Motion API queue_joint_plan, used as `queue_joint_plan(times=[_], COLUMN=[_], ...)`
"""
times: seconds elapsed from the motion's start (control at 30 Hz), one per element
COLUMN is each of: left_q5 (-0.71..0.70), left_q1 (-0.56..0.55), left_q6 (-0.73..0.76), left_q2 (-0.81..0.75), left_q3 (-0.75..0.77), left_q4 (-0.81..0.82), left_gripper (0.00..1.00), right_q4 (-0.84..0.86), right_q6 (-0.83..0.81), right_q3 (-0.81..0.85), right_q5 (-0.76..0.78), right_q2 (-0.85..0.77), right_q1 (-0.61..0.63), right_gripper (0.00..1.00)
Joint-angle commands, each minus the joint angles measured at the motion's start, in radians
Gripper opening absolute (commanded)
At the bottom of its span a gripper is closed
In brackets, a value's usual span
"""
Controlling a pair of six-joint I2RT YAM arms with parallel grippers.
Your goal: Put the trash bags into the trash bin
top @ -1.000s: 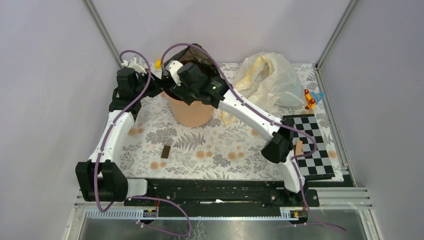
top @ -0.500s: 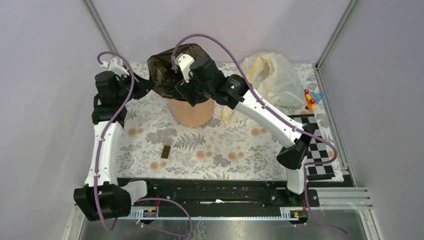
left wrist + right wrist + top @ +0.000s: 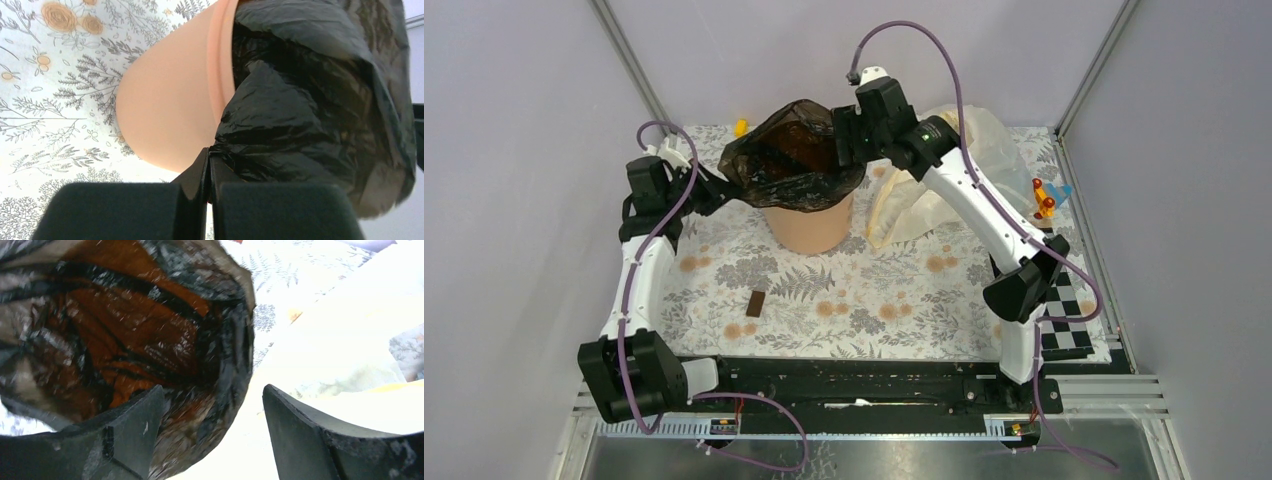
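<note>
The left claw (image 3: 209, 154) pinches an edge of the black trash bag (image 3: 789, 160) beside the rim of the peach bin (image 3: 809, 228). The right claw (image 3: 211, 392) stands spread astride the bag's open mouth.

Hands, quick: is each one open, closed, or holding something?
Left hand: closed, pinching the black bag.
Right hand: open, by the bag's mouth.

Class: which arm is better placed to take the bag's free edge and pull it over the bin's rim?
Probably right. The right gripper stands open at the black bag's loose edge, near the bin; the left gripper is shut on the opposite edge by the rim.
</note>
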Motion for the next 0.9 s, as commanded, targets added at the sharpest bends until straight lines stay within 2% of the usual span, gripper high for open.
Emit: queue_joint_plan(times=[0.0,0.2,0.37,0.57,0.7,0.8,0.87], left_q5=[0.054,0.053,0.068,0.112,0.189,0.204,0.223], left_q1=[0.005,0.004,0.004,-0.014,-0.04,-0.056,-0.075], left_q6=[-0.031,-0.036,-0.035,-0.054,-0.109,-0.107,-0.118], left_q2=[0.019,0.041,0.078,0.098,0.091,0.067,0.047], left_q3=[-0.028,-0.065,-0.082,-0.097,-0.13,-0.136,-0.141], left_q4=[0.11,0.145,0.162,0.208,0.281,0.275,0.272], left_gripper=[0.0,0.0,0.0,0.0,0.0,0.0,0.0], right_q4=[-0.027,-0.036,-0.058,-0.07,-0.134,-0.177,-0.233], right_q6=[0.101,0.13,0.159,0.159,0.153,0.135,0.122], right_q3=[0.097,0.154,0.163,0.134,0.124,0.078,0.075], right_q5=[0.048,0.011,0.056,0.034,0.058,0.118,0.122], right_q2=[0.063,0.154,0.199,0.165,0.12,0.052,0.022], right_q1=[-0.02,-0.02,-0.021,-0.02,-0.021,-0.021,-0.021], right_gripper=[0.78,0.77,0.69,0.4,0.17,0.09,0.09])
